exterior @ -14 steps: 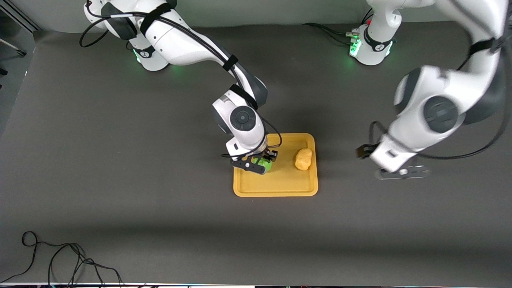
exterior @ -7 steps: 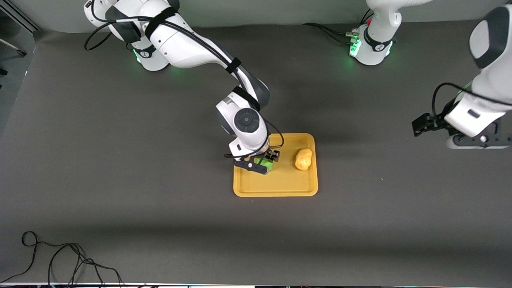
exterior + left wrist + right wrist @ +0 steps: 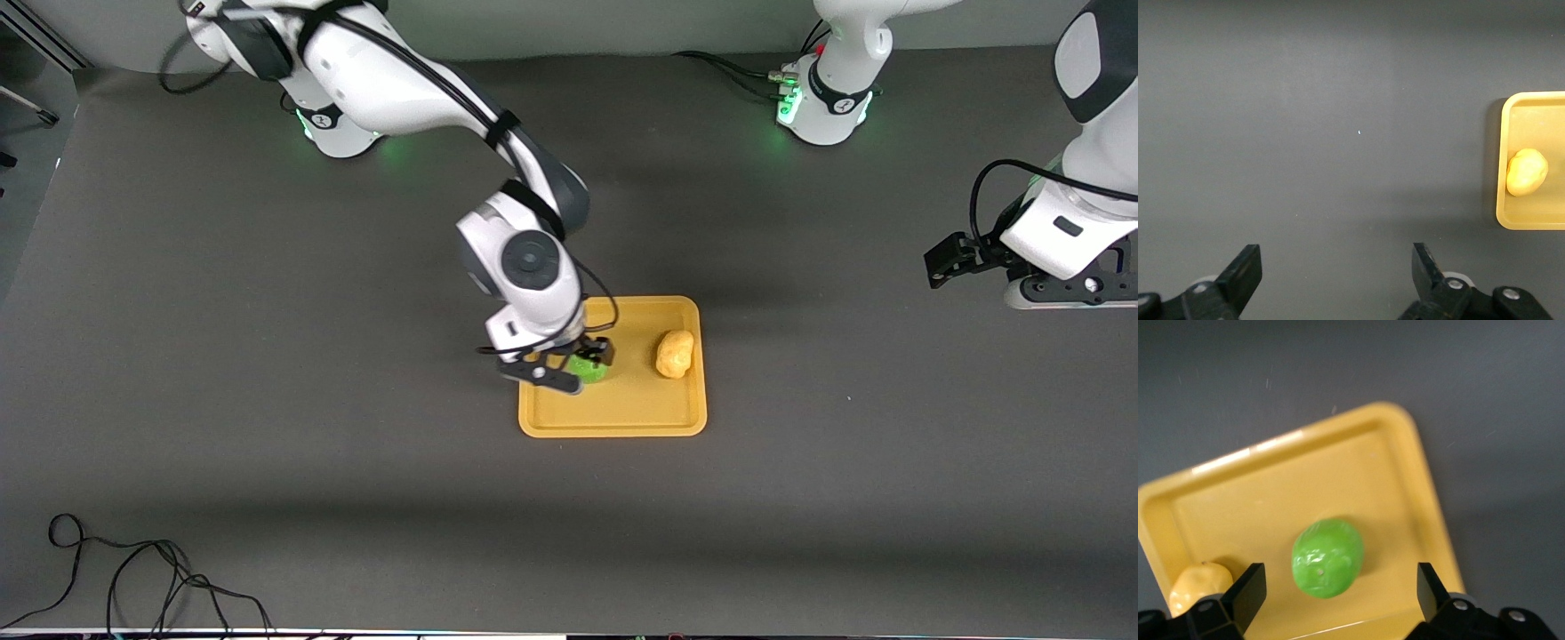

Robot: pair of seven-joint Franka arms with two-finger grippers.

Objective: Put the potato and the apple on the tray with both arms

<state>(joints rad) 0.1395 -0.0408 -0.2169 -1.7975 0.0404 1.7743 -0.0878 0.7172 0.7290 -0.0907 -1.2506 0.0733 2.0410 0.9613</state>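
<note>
The orange-yellow tray (image 3: 622, 413) lies mid-table. The yellow-tan potato (image 3: 674, 353) rests in it toward the left arm's end and shows in the left wrist view (image 3: 1525, 171). The green apple (image 3: 589, 367) lies on the tray toward the right arm's end and shows in the right wrist view (image 3: 1327, 557). My right gripper (image 3: 569, 366) hangs open just above the apple, fingers apart and clear of it. My left gripper (image 3: 1031, 280) is open and empty over bare table toward the left arm's end, away from the tray (image 3: 1531, 220).
The dark grey table mat (image 3: 267, 356) spreads around the tray. A loose black cable (image 3: 133, 578) lies near the front edge at the right arm's end. Both arm bases (image 3: 822, 98) stand along the table's top edge.
My right gripper has opened off the apple and risen slightly; the apple now lies on the tray. My left arm has swung away from the tray toward its end of the table.
</note>
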